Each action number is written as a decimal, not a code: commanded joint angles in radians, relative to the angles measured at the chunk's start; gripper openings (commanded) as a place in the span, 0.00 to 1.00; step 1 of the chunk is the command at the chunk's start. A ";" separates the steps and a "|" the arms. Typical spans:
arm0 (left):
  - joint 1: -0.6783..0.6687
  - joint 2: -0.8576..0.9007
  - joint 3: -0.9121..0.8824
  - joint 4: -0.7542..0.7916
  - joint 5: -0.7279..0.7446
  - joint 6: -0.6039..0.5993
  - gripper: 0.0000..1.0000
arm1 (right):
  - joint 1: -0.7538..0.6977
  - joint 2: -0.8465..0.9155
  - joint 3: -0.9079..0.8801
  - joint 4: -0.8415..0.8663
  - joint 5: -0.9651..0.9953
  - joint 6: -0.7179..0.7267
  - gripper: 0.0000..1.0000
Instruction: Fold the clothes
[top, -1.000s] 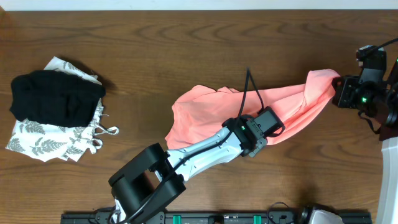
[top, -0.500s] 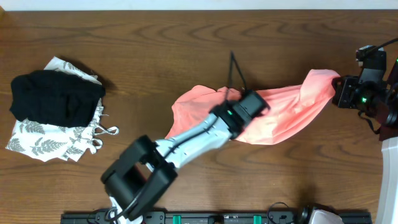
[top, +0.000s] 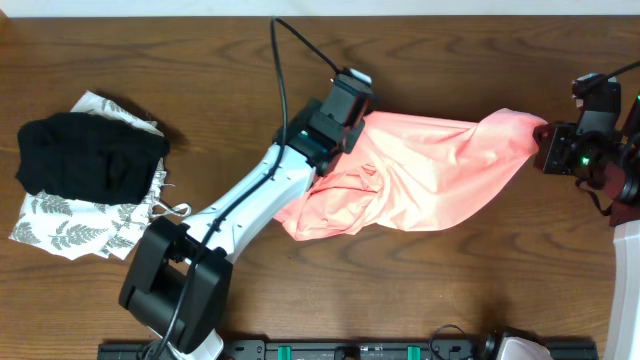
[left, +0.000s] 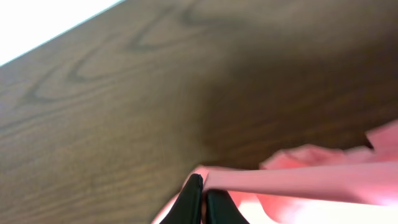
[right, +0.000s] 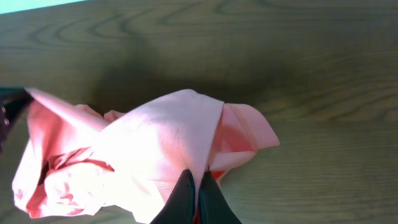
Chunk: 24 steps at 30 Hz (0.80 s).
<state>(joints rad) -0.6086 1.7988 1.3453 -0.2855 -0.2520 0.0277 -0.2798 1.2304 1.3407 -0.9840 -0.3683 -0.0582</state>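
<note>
L gripper (left: 200, 186): tips pressed together, pinching an edge of the pink T-shirt (top: 430, 170). A sec ago it sat over the shirt's middle, nearer the front of the table (top: 200, 60). Now it's up toward the far side w/ the cloth pulled along, so the shirt spreads wider btwn both arms, centre-right on the wood. R gripper (top: 545, 148): clamped on the shirt's right end, same spot as before. Black garment (top: 90, 155) on leaf-print white garment (top: 70, 232) at left: unmoved.
</note>
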 joint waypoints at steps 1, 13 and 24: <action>0.035 0.021 0.010 0.027 0.033 0.023 0.06 | 0.005 0.000 0.020 -0.002 0.006 0.012 0.01; 0.045 0.033 0.010 -0.079 0.092 -0.058 0.47 | 0.005 0.000 0.020 -0.009 0.006 0.012 0.01; -0.028 0.012 -0.005 -0.217 0.571 -0.349 0.49 | 0.005 0.000 0.020 -0.007 0.007 0.012 0.01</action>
<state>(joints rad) -0.6083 1.8313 1.3453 -0.5041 0.1757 -0.1928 -0.2798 1.2304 1.3411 -0.9943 -0.3653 -0.0582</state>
